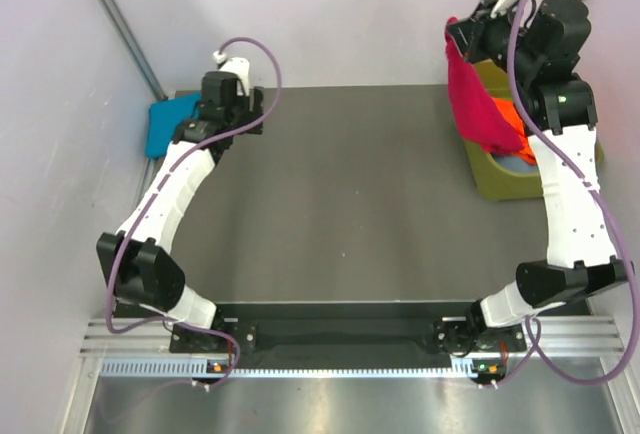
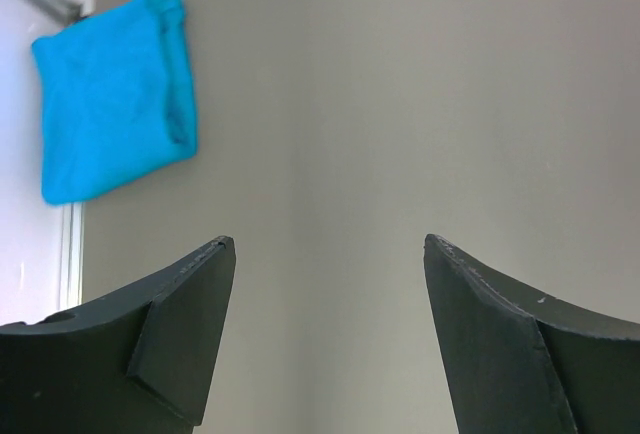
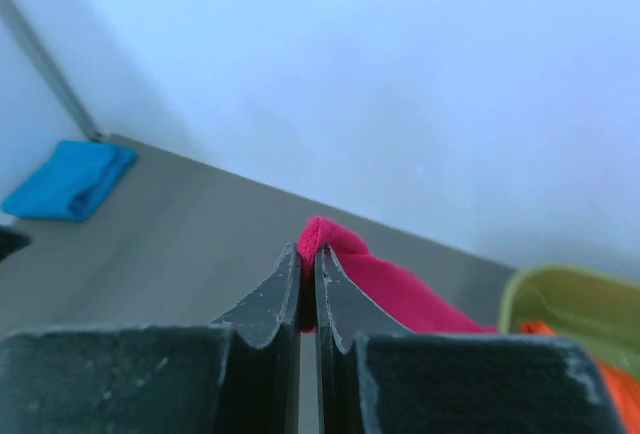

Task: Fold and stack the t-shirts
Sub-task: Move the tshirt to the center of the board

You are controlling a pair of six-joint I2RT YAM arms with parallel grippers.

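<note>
My right gripper (image 1: 456,29) is raised high at the back right, shut on an edge of the crimson-pink t-shirt (image 1: 476,94), which hangs down from it over the tub. In the right wrist view the gripper (image 3: 309,251) pinches a fold of the pink shirt (image 3: 400,289). An orange t-shirt (image 1: 510,114) lies in the tub and shows at the wrist view's corner (image 3: 610,374). The teal-blue t-shirt (image 1: 168,122) lies folded at the back left corner; it also shows in the left wrist view (image 2: 112,114) and the right wrist view (image 3: 68,182). My left gripper (image 2: 328,244) is open and empty, hovering beside the teal shirt (image 1: 235,104).
The olive-green tub (image 1: 492,176) stands at the right edge of the dark table (image 1: 340,204); its rim shows in the right wrist view (image 3: 560,289). White walls enclose the back and sides. Purple cables loop off both arms.
</note>
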